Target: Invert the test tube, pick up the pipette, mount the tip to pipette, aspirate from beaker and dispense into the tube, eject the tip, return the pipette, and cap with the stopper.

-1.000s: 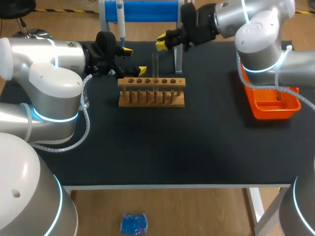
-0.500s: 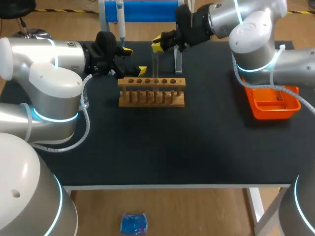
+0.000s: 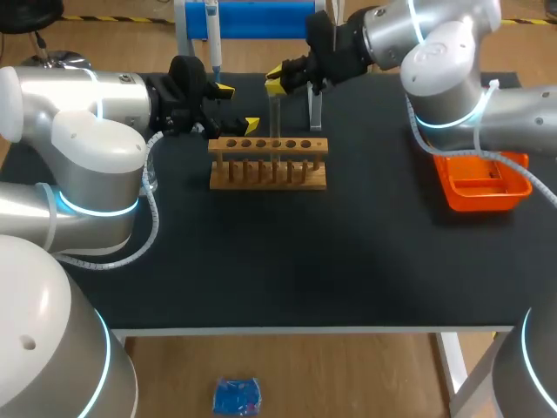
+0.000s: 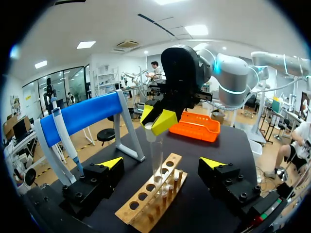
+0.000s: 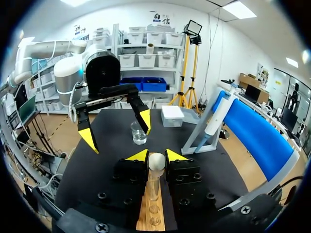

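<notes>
test tube [image 3: 274,117]: 1
wooden rack [image 3: 268,167]: 1
pipette [image 4: 65,138]: 1
beaker [image 5: 138,133]: 1
orange tray [image 3: 483,198]: 1
white box [image 5: 172,115]: 1

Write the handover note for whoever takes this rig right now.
Left gripper: open, empty, by the end of the wooden rack.
Right gripper: shut on the stopper, at the top of the test tube, which stands in the rack.
Pipette hangs on the blue stand behind the rack. Beaker stands on the table by the left arm.
Done: tube inverted, all pipette steps, stopper gripped.
Left: capping. Stopper in the right gripper.
</notes>
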Available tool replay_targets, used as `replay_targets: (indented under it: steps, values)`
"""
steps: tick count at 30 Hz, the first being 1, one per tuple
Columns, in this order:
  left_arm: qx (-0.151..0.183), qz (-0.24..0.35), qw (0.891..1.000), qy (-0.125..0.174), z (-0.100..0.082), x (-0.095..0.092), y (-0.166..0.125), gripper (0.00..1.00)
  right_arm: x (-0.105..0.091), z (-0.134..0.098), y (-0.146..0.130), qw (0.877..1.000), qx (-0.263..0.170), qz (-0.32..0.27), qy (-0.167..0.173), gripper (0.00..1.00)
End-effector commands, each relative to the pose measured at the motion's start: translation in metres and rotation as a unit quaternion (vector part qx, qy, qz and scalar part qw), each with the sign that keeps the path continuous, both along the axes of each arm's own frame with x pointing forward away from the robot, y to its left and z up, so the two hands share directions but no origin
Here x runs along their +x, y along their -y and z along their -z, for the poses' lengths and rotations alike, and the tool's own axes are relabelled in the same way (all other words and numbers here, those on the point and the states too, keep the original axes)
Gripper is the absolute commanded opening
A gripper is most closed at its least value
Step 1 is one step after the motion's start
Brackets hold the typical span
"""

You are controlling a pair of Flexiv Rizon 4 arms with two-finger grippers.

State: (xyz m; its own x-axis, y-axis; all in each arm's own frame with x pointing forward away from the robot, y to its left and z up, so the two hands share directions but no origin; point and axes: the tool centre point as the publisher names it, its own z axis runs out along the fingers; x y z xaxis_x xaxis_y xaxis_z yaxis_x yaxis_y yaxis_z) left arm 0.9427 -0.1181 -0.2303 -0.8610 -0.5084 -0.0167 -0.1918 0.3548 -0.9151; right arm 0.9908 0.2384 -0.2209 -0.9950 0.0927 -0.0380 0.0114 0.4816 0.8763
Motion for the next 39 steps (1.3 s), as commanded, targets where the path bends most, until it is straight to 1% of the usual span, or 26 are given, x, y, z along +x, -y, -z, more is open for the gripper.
replay_targets:
  steps: [1, 15, 20, 29, 39]
  values:
    - [-0.003, -0.001, 1.000, 0.003, 0.0020, -0.0005, 0.0000, 1.00, 0.0010, 0.0005, -0.0006, 1.000, -0.003, -0.001, -0.002, 0.00]
    - [-0.003, -0.001, 1.000, 0.003, 0.0020, -0.0005, 0.0000, 1.00, 0.0018, -0.0043, 0.0044, 1.000, 0.000, 0.005, 0.002, 0.00]
    - [-0.003, -0.001, 1.000, 0.003, 0.0020, -0.0005, 0.0000, 1.00, 0.0002, -0.0052, 0.0054, 1.000, -0.002, 0.004, -0.007, 0.00]
    - [-0.003, -0.001, 1.000, 0.003, 0.0020, -0.0005, 0.0000, 1.00, -0.0017, -0.0082, 0.0047, 1.000, -0.019, 0.008, -0.011, 0.00]
    - [-0.003, -0.001, 1.000, 0.003, 0.0020, -0.0005, 0.0000, 1.00, -0.0027, -0.0033, 0.0027, 1.000, -0.021, 0.007, -0.019, 0.00]
